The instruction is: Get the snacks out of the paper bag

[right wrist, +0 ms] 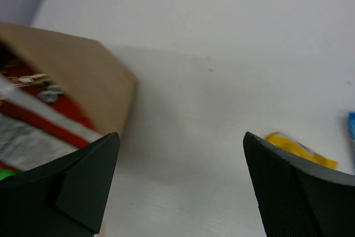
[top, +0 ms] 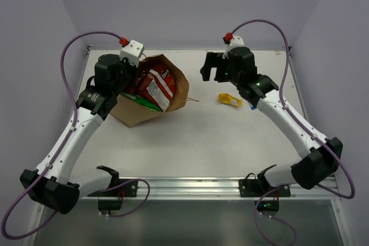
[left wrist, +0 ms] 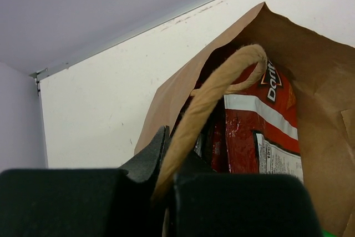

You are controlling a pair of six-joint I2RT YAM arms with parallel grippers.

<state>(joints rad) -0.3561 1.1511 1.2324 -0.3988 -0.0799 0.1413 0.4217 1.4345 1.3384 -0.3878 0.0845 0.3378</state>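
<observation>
The left claw (left wrist: 169, 156) pinches the twisted handle (left wrist: 213, 92) of the brown paper bag (top: 180, 87). The right claw (right wrist: 180, 156) is wide open, empty, a yellow packet (top: 229, 100) at its five o'clock.

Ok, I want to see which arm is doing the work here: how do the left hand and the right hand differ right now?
The left hand is shut on the twisted handle of the paper bag; the right hand stands open and holds nothing. The left hand sits at the bag's mouth, while the right hand hangs over the table, with the bag on one side and a yellow packet on the other. Both are black, two-fingered hands.
</observation>
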